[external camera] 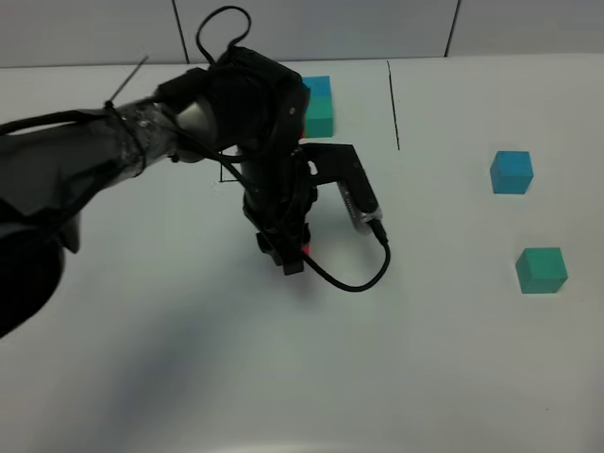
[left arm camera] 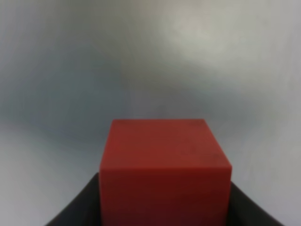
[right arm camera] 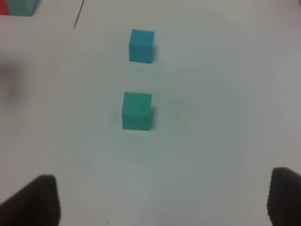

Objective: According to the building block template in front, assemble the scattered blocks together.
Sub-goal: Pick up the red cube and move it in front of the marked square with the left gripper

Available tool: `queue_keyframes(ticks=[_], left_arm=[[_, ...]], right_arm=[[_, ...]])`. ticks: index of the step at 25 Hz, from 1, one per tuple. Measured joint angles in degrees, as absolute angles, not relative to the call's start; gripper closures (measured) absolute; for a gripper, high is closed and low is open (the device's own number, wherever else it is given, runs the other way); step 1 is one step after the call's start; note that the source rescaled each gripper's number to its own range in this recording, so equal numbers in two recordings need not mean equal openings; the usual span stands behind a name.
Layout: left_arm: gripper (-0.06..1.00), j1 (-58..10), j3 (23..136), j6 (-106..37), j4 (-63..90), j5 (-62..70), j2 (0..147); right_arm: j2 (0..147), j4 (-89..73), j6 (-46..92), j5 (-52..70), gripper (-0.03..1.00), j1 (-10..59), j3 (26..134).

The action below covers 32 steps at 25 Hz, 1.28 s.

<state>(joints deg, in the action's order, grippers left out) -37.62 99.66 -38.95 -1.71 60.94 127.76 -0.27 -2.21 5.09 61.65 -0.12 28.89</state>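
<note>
My left gripper [external camera: 288, 253] points down at the table's middle, shut on the red cube [left arm camera: 165, 165], which shows as a red sliver [external camera: 305, 247] between the fingers. The light blue cube [external camera: 511, 171] and the teal-green cube [external camera: 541, 270] lie apart on the right, the blue one farther back. The right wrist view shows both, blue [right arm camera: 141, 45] and teal-green [right arm camera: 137, 110], ahead of my open, empty right gripper [right arm camera: 162, 200]. The template [external camera: 319, 104] sits at the back centre, its blue and teal cubes visible. The left arm hides its red cube and most of its black frame.
A thin black drawn line [external camera: 394, 104] runs down the table to the right of the template. The left arm's black cable [external camera: 354, 283] loops over the table beside the gripper. A corner of the template [right arm camera: 19, 6] shows in the right wrist view.
</note>
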Motion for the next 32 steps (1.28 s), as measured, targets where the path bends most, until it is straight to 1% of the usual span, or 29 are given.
queue_keyframes(ticks=[3, 6, 10, 32], left_arm=[[0.94, -38.9, 104.7, -40.8, -1.7, 62.2, 131.2], [0.94, -40.2, 106.6, -42.6, -1.9, 62.4, 133.2], [0.94, -41.1, 106.8, -43.3, -1.9, 62.4, 134.6], [0.94, -41.2, 107.9, -43.6, -1.9, 62.7, 136.5]], right_arm=[[-0.3, -2.2, 5.1, 61.7, 0.19, -0.1, 28.9], [-0.3, -2.2, 5.1, 61.7, 0.19, -0.1, 28.9], [-0.3, -2.2, 5.1, 61.7, 0.19, -0.1, 28.9], [-0.3, -2.2, 5.1, 61.7, 0.19, -0.1, 28.9]])
